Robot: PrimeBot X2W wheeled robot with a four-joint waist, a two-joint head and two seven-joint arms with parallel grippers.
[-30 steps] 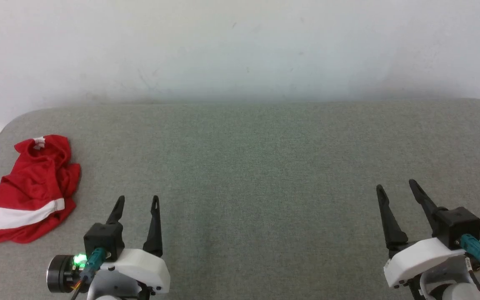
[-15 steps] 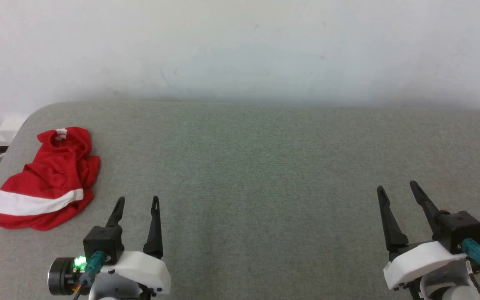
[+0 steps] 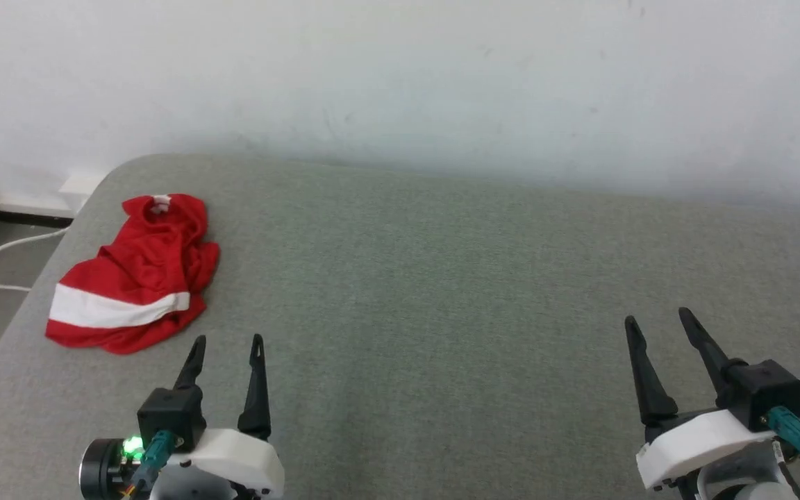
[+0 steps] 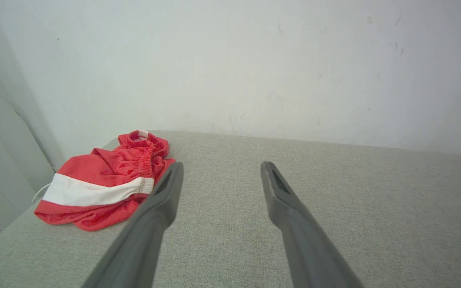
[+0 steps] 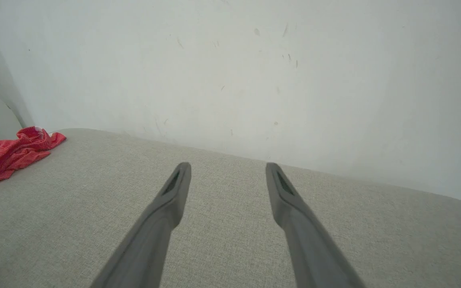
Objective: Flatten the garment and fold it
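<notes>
Ahead-left of the left gripper (image 3: 228,339), near its fingertips: crumpled garment (image 3: 137,278) lying on the grey padded surface (image 3: 428,278). Between left gripper and right gripper (image 3: 656,317), and ahead of both: bare surface, passable up to the white wall (image 3: 400,83).

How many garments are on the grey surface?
1: the red shorts, crumpled at the far left of the grey surface, beyond the left pincer; another could hide beneath.
</notes>
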